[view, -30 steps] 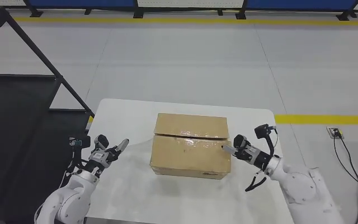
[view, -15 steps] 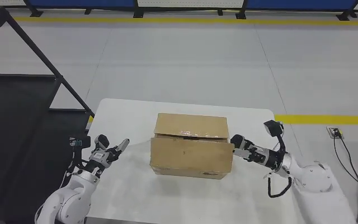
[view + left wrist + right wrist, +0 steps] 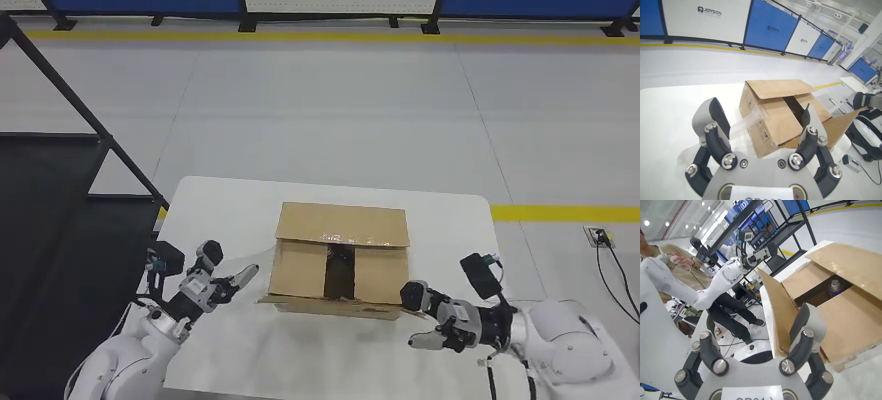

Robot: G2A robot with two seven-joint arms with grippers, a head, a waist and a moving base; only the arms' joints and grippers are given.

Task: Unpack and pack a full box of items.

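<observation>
Evidently early in the unpacking, at the flap-opening step. Brown cardboard box (image 3: 340, 262) at the middle of the white rounded table (image 3: 220, 205). Near long flap (image 3: 772, 306) folded out toward the robot, far long flap (image 3: 343, 223) lying over the back of the top. Two short inner flaps down, with a dark gap (image 3: 340, 272) between them. Through that gap, the silvery top of a dark spray can (image 3: 836, 286). Loose strip of clear tape (image 3: 751, 117) trailing from the box's left end onto the table.

Right gripper (image 3: 418, 318) at the near right corner, fingers spread wide. Edge of the near flap between them, not pinched as far as can be made out. Left gripper (image 3: 761, 103) off the box's left end, apart from it, fingers wide and holding nothing.

Next, probably: lift back the far flap, then swing the short flaps outward, one per arm, before reaching inside. Calls for a pinch on a thin cardboard edge without dragging the box.

Hard to judge how many items lie inside: interior dark and mostly covered. Right gripper's second finger hard to pick out in its own wrist view.
</observation>
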